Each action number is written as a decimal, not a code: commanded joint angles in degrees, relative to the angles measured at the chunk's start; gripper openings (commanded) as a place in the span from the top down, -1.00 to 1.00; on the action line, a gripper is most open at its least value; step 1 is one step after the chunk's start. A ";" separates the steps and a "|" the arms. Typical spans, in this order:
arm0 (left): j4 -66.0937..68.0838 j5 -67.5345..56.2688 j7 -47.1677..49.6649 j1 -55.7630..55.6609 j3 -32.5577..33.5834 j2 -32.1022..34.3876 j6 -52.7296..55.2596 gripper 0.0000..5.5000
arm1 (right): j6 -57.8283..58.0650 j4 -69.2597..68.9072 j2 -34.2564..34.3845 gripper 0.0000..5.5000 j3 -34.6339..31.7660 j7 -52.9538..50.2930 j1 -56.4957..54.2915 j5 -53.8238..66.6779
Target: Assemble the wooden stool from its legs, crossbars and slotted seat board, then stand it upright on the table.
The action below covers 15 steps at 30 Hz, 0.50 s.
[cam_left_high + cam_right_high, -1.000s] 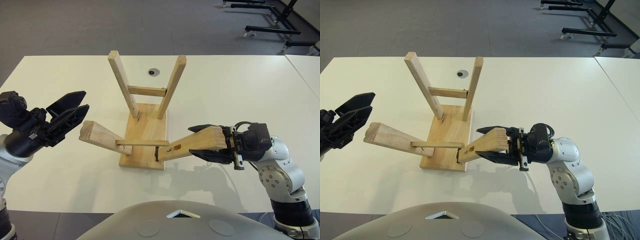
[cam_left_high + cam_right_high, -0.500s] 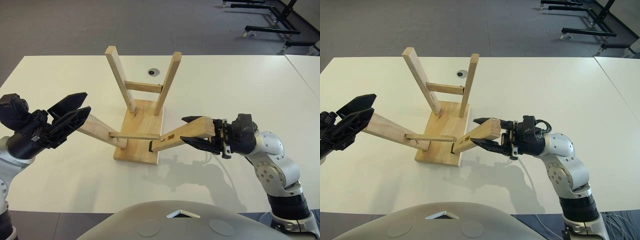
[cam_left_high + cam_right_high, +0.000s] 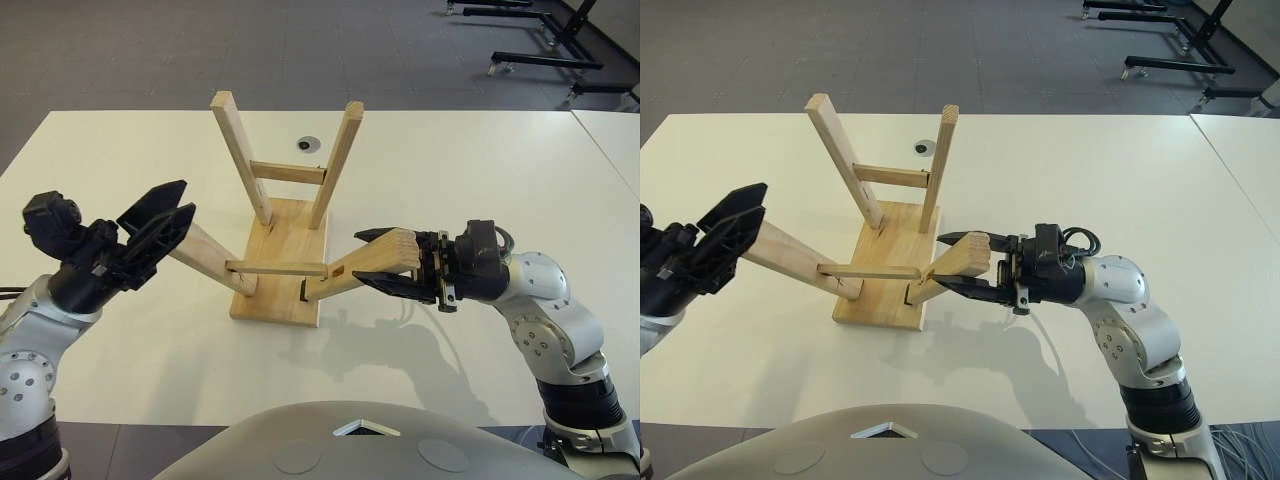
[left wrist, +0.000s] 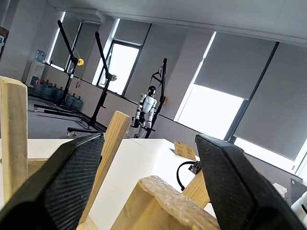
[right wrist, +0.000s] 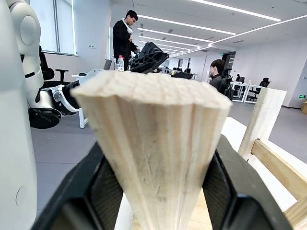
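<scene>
Stool parts sit near the middle of the white table [image 3: 480,160], with the seat board [image 3: 280,295] resting on the tabletop and the legs pointing up from it. At the far end of the board, the far left leg [image 3: 240,160] and the far right leg [image 3: 337,165] stand close to upright, leaning slightly apart at the top, and the far crossbar [image 3: 288,173] joins them. At the near end, the near left leg [image 3: 215,255] slants out to the left and the near right leg [image 3: 335,280] slants out to the right, with the near crossbar [image 3: 277,268] running between them just above the board. The right gripper [image 3: 360,257] is clamped on the outer end of the near right leg, and the right wrist view shows its fingers [image 5: 96,201] pressed against both sides of the wood [image 5: 153,143]. The left gripper [image 3: 188,197] is open just above the outer end of the near left leg. In the left wrist view that end [image 4: 163,201] shows below the gap between the two fingers [image 4: 72,177]. A small round port [image 3: 308,144] is set in the table just beyond the far legs, and wheeled stands [image 3: 540,50] are on the floor far to the right.
</scene>
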 commanded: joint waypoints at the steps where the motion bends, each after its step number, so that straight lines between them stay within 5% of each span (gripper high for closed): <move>1: 1.43 -6.02 1.49 -0.53 4.11 0.08 -0.64 -0.26 | 0.10 0.82 0.01 0.26 0.01 0.18 -1.20 -0.54; 6: 4.89 -8.89 1.72 -1.02 7.66 1.28 -0.43 -0.26 | -0.11 0.91 0.27 0.26 -0.01 -0.03 -0.77 -0.71; 15: 4.98 -0.01 -0.62 0.68 0.46 2.50 1.65 -0.26 | -0.89 1.49 0.51 0.26 0.19 0.86 -0.26 -0.81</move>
